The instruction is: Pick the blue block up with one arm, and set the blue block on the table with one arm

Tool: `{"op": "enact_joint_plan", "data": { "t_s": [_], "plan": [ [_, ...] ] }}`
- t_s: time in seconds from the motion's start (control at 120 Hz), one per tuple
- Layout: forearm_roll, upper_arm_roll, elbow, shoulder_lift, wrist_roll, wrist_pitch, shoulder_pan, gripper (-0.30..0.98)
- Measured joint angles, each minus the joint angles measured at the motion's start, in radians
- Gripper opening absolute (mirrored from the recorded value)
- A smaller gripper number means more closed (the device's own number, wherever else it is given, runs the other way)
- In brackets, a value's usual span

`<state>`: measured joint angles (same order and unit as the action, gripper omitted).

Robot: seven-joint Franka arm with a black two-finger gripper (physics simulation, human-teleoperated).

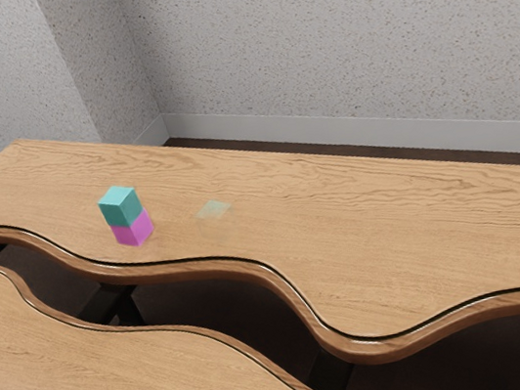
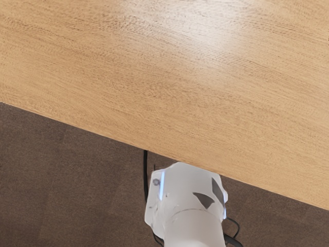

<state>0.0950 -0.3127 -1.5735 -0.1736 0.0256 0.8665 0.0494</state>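
Wood table [image 1: 427,248]: wavy near edge
Blue-green block [image 1: 123,209]: on magenta block [image 1: 134,230], exterior view's left
Pale patch [image 1: 214,210]: near the blocks, toward that view's right
Gripper fingers: cannot tell whether apart or together

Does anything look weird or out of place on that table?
A faint, see-through patch on the table, near the teal block stacked on a magenta block. It looks ghostly beside those solid blocks; I can't tell what it is.
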Motion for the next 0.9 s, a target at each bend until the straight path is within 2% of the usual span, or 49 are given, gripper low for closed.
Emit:
{"op": "enact_joint_plan", "data": {
  "t_s": [0.108,0.233,0.367,0.433,0.508,0.633,0.9],
  "plan": [
    [0.022,-0.003,-0.042,-0.009,0.012,0.245,-0.002,0.69],
    [0.035,-0.002,-0.048,-0.004,0.023,0.406,-0.005,0.69],
    [0.041,0.011,0.073,-0.013,0.041,0.472,-0.003,0.69],
    [0.037,0.061,0.176,-0.009,0.050,0.482,-0.002,0.69],
    [0.032,0.103,0.204,0.073,0.057,0.510,-0.009,0.69],
    [0.018,0.108,0.201,0.229,0.067,0.585,-0.029,0.69],
    [0.007,0.105,0.049,0.310,0.115,0.828,0.066,0.69]
  ]
}}
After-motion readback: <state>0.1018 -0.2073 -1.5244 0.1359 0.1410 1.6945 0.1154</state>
